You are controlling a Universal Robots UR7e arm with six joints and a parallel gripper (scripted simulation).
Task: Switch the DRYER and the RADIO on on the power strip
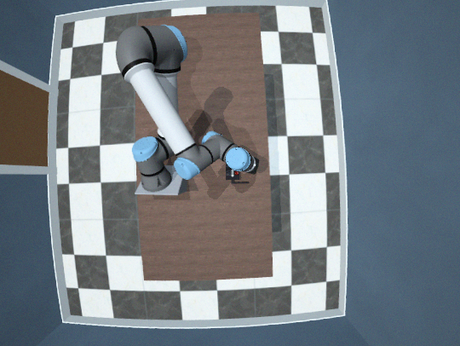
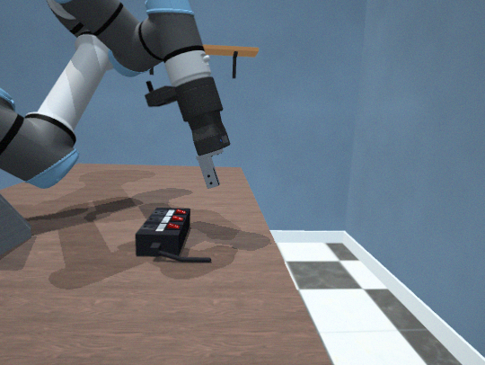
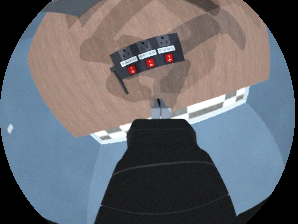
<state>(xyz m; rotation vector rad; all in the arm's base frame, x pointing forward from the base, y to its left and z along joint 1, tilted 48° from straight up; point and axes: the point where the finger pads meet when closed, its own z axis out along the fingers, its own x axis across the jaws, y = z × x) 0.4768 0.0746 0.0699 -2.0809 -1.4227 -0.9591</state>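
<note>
A black power strip [image 2: 162,232] [image 3: 148,58] [image 1: 237,175] lies flat on the wooden table [image 2: 135,306], right way up, with three red rocker switches [image 2: 175,218] [image 3: 150,64] in a row beside white labels and a short black cord [image 2: 184,258]. The label text is too small to read. My gripper [image 2: 211,182] [image 3: 158,104] is shut with nothing between the fingers. It hangs in the air above and to the right of the strip, tilted, apart from the switches.
The table's right edge [image 2: 278,265] runs close to the strip, with checkered floor [image 2: 359,306] beyond. The arm's base [image 1: 158,181] stands at the table's left side. An orange shelf [image 2: 231,50] hangs on the back wall.
</note>
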